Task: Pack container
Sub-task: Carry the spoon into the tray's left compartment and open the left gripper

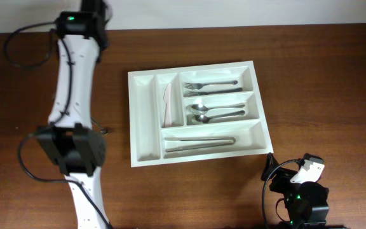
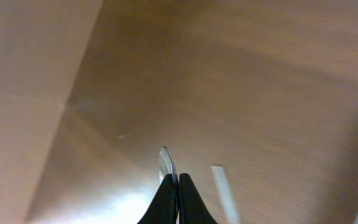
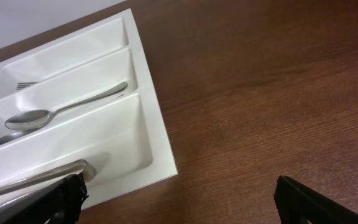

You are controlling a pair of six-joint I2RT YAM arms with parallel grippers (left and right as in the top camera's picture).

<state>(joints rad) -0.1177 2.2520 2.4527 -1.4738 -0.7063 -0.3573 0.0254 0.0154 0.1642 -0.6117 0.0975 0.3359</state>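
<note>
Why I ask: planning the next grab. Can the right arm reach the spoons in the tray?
Probably yes: the right gripper is open near a corner of the tray, and nothing covers the spoons.

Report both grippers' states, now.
Left gripper: shut, pinching a thin silvery utensil.
Right gripper: open, empty.

White rectangular five-compartment container (image 1: 143, 117), flat, slightly askew

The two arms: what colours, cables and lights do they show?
The left arm has long white links with black joint housings, a green light and black cables alongside. The right arm is mostly black with a white part and a green light. The left gripper and right gripper have black fingers.
</note>
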